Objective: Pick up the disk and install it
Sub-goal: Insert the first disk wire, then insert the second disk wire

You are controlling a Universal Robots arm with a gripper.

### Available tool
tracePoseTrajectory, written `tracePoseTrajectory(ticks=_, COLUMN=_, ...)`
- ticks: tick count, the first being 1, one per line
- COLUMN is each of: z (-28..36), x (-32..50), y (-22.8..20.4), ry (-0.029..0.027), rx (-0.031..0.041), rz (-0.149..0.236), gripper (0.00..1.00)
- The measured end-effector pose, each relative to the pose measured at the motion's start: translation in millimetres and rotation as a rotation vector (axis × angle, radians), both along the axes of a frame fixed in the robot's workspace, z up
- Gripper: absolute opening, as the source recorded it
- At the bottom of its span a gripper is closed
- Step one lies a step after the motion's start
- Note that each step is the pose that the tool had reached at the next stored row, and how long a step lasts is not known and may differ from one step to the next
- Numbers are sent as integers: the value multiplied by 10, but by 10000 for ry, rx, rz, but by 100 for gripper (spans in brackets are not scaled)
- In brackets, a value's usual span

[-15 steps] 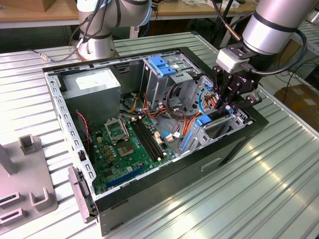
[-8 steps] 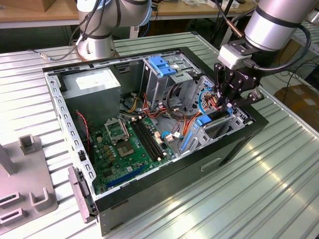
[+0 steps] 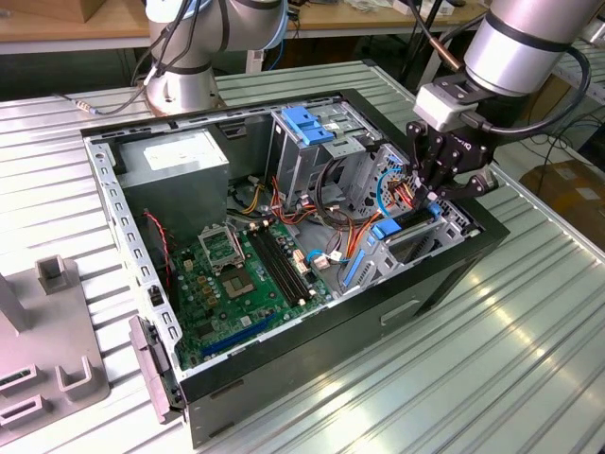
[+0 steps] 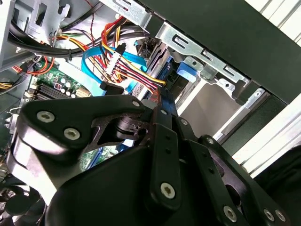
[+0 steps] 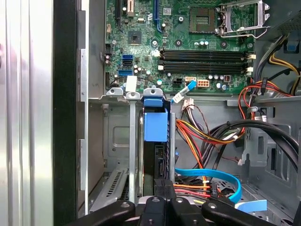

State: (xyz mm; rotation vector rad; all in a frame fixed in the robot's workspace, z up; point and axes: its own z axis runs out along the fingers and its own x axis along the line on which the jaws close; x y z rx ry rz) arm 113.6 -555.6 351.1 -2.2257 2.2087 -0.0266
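The disk point(image 5: 155, 153) stands on edge in the narrow metal bay at the corner of the open computer case point(image 3: 312, 359), on the exterior view's right. It is a dark slab with a blue plastic rail end point(image 5: 155, 123) at the far end, towards the motherboard. My gripper point(image 3: 436, 196) hangs straight over that bay. In the first wrist view its black fingers point(image 5: 175, 205) sit against the disk's near edge. In the second wrist view the gripper point(image 4: 162, 104) looks shut on a thin dark edge beside a blue tab point(image 4: 187, 72).
Red, yellow and blue cables point(image 5: 207, 136) crowd the space beside the bay. A tall cage with a blue tab point(image 3: 308, 126) and a grey box with a white sticker point(image 3: 177, 161) stand at the back of the case. A second arm's base point(image 3: 184, 80) and a grey fixture point(image 3: 47, 359) sit on the ribbed table point(image 3: 492, 369).
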Motion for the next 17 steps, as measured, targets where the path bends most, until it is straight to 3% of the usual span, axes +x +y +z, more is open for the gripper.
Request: tracePoseTrajectory(ticks=17, z=27, x=0, y=0, ry=0, rx=-1, rz=0, gripper=10)
